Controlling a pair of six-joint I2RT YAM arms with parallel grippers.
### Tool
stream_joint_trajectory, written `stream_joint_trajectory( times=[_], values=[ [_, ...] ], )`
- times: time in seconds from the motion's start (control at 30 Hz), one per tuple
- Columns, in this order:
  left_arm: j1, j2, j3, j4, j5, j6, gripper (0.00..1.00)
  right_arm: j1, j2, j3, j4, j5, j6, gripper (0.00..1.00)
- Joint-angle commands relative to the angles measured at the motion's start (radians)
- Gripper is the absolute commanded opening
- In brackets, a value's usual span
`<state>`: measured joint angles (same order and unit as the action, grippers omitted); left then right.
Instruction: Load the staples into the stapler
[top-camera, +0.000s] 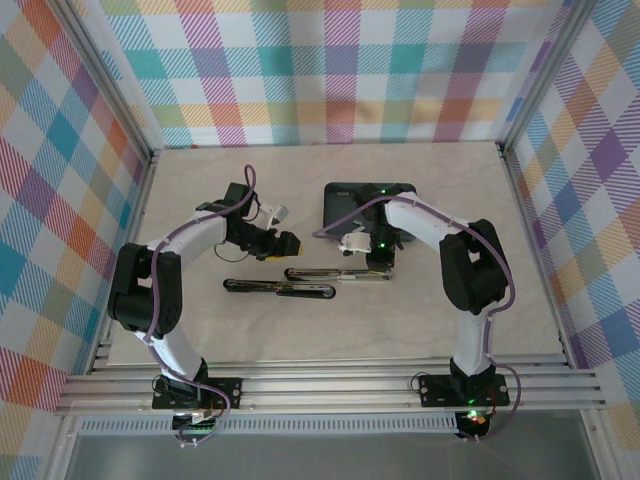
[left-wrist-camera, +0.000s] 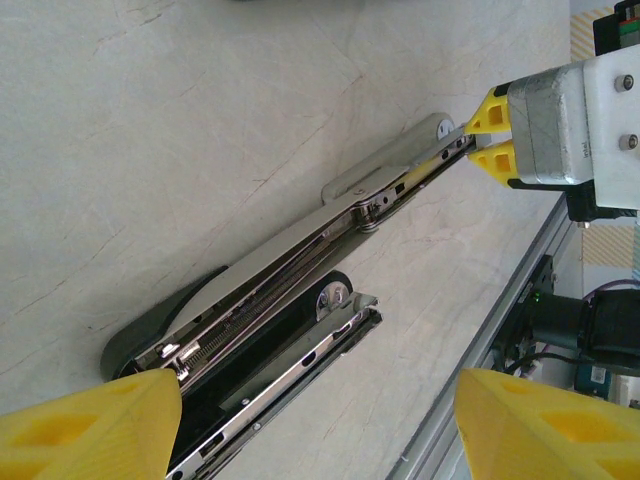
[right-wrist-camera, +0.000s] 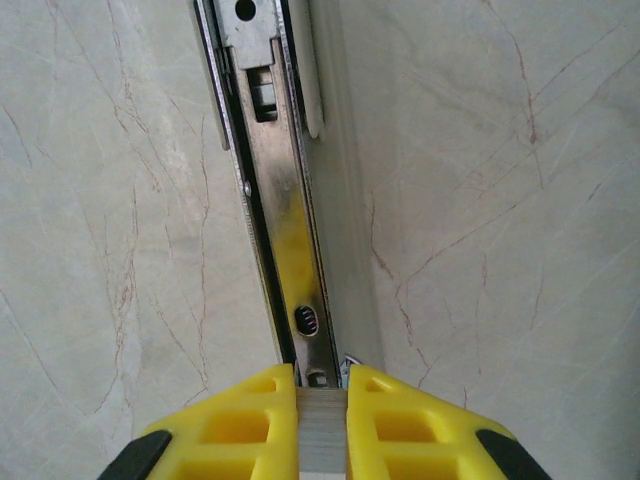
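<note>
Right gripper (right-wrist-camera: 320, 380) pinching staples (right-wrist-camera: 320, 440) at stapler (right-wrist-camera: 285, 230) channel end

Left gripper (left-wrist-camera: 318, 420) wide, empty, near the opened stapler. Staples likely light, stiff, prone to snapping at glued joints; pinch flat sides mid-length, gently

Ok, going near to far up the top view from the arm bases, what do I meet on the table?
Opened stapler → left arm's fingers → dark tray.

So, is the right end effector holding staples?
Yes, the right end effector pinches a grey strip of staples between its yellow fingers over the open stapler.
</note>
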<state>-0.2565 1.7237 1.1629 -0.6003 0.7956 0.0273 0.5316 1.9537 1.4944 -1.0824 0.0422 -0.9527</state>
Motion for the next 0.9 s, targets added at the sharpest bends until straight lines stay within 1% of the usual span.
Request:
stream_joint_trajectory(
  times=[0.0,0.2,0.87],
  values=[
    [0.01,0.007,0.024,-0.021,0.017,0.013,0.72,0.011,0.014,0.007,-0.031,-0.011,-0.02,0.16],
    [0.01,0.006,0.024,-0.023,0.016,0.013,0.72,0.02,0.002,0.013,-0.04,-0.033,-0.018,0.16],
    [0.009,0.008,0.027,-0.026,0.017,0.013,0.72,0.027,0.031,0.006,-0.044,0.001,-0.023,0.16]
  ],
)
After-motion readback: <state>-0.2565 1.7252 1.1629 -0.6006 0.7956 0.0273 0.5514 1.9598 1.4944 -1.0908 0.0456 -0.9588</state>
